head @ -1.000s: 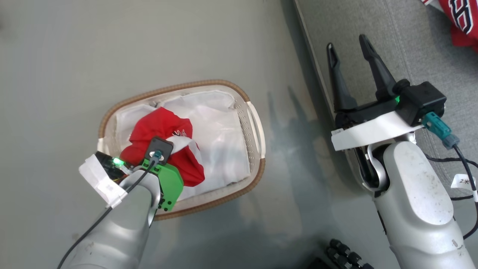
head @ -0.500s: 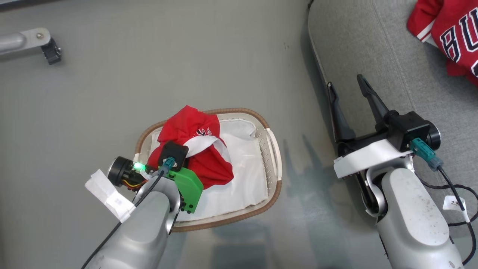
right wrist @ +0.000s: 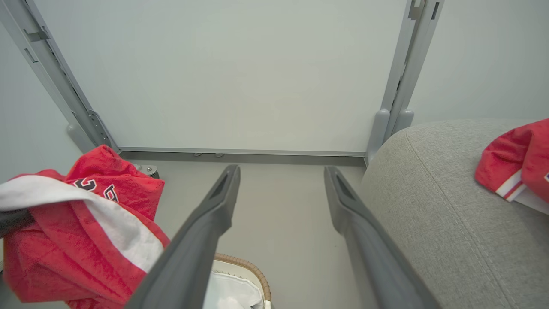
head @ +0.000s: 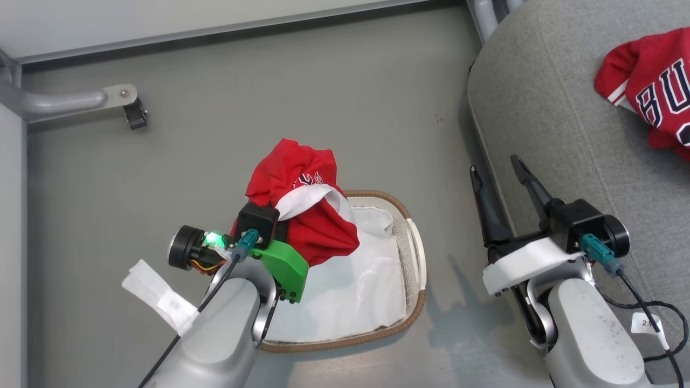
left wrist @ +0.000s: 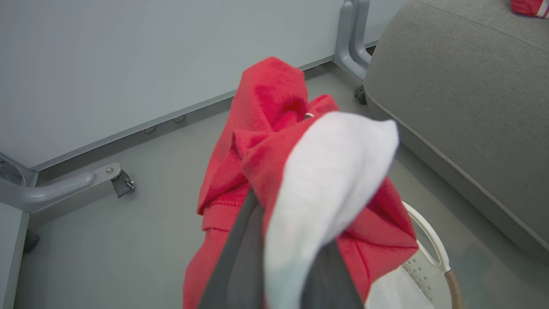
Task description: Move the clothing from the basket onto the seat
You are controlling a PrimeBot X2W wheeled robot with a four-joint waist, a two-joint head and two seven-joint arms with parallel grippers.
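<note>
Clothing [head: 302, 178] hangs above basket [head: 418, 258]; spread right claw [head: 494, 164] between it and seat [head: 539, 81].

A red garment with white trim [head: 312, 237] hangs bunched above the white-lined oval basket [head: 415, 261] on the floor [head: 323, 81]; a lettered red jersey [head: 630, 64] lies crumpled on the grey seat [head: 539, 108].

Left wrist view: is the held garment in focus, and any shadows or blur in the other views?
Left wrist view: the red garment and left gripper's fingers are soft, too near the lens; the seat behind looks sharper. Head view: even light, faint arm shadows on the floor beside the basket. Right wrist view: the right gripper's fingers blur toward the bottom edge.
</note>
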